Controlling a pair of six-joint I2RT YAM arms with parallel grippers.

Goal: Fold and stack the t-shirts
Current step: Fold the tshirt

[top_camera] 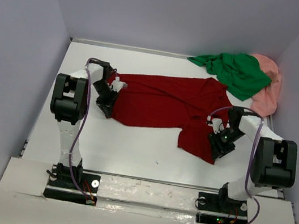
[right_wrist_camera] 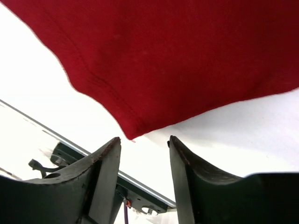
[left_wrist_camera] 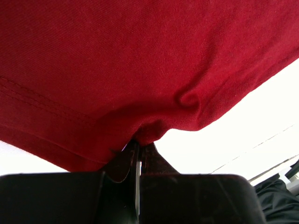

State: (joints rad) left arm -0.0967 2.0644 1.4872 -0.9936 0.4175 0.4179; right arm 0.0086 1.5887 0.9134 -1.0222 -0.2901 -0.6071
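Left pincer (left_wrist_camera: 138, 150): clenched on a pinched fold of the dark red t-shirt (left_wrist_camera: 140, 56), close to its stitched hem.
Right pincer (right_wrist_camera: 142, 144): released, fingers spread; a hemmed corner of the same shirt lies just ahead of the gap, not held.
Dark red t-shirt: spread out and rumpled across the middle of the white surface (top_camera: 132, 144), between both arms.
Green t-shirt (top_camera: 236, 72): bunched in the far right corner, touching the salmon pink t-shirt (top_camera: 268, 89) beside it.

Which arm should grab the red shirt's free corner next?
Right: the right gripper is open, a corner of the dark red shirt just ahead of it; the left gripper is shut on the other end.
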